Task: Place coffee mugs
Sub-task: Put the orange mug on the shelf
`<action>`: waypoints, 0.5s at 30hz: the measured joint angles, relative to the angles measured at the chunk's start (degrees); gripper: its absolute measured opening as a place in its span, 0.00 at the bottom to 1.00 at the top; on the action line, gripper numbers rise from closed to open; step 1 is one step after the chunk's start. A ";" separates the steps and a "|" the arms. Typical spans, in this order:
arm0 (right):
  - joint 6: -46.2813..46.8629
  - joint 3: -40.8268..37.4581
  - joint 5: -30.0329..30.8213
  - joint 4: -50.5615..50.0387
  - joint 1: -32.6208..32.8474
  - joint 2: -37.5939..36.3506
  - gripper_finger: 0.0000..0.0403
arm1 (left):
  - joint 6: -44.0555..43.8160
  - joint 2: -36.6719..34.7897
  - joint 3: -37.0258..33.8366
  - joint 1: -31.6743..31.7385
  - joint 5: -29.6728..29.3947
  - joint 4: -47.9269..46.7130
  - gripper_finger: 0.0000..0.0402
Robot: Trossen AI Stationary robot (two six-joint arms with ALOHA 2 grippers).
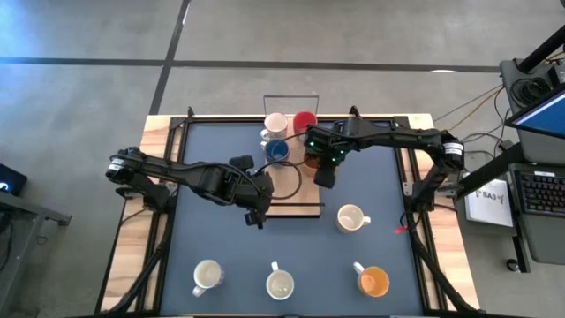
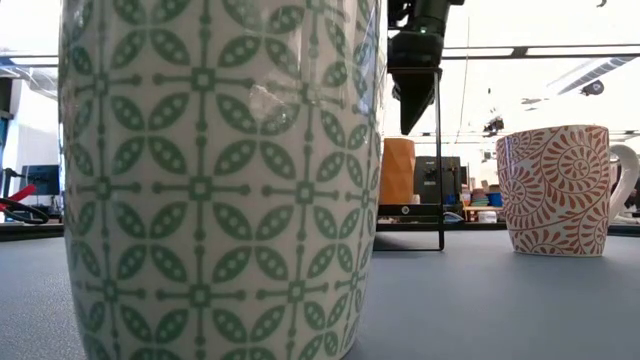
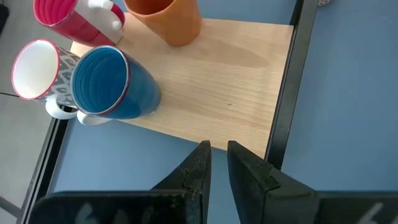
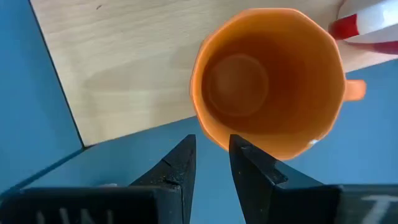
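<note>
1. Fingers of the right hand (image 4: 211,165) stand close together with only a narrow slot between them, and they hold nothing; the hand hangs above the edge of the light-wood tray (image 1: 296,201), just beside the orange mug (image 4: 267,81) that stands upright on it, mouth up, handle pointing away from the tray's bare part.
2. Left hand (image 3: 214,168) is likewise narrowed and empty (its tips point at the tray's near edge), hovering over the blue surface (image 1: 221,238) just off the tray.
3. Beyond it on the tray stand the blue mug (image 3: 112,84), the red mug (image 3: 62,18) and a white patterned mug (image 3: 37,71), bunched at the far end.
4. Four mugs are not yet on the tray: a cream one (image 1: 352,217) beside the tray's near right corner, then a row along the front edge, white (image 1: 207,276), white (image 1: 280,283) and orange (image 1: 374,281).
5. My judgement: the cream mug lies nearest the right hand, toward the front from it, so that arm is better placed to fetch it; its fingers would need to spread first.
</note>
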 joint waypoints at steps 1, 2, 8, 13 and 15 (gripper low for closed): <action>-1.24 0.00 0.01 -0.28 0.00 -0.11 0.21 | -0.02 0.00 0.00 0.00 -0.01 0.00 0.09; -2.74 0.00 0.02 -0.39 0.00 -0.15 0.21 | -0.13 0.00 0.00 0.00 -0.01 0.02 0.09; -11.45 -0.04 0.00 -0.26 0.16 -0.06 0.24 | -0.78 0.00 -0.09 0.00 -0.01 -0.02 0.09; -16.31 -0.13 0.02 -0.26 0.40 1.36 0.28 | -0.87 0.00 -0.26 0.00 -0.01 -0.12 0.09; -17.96 -0.24 0.03 -0.23 0.39 1.96 0.29 | -0.87 0.00 -0.31 0.00 -0.01 -0.15 0.09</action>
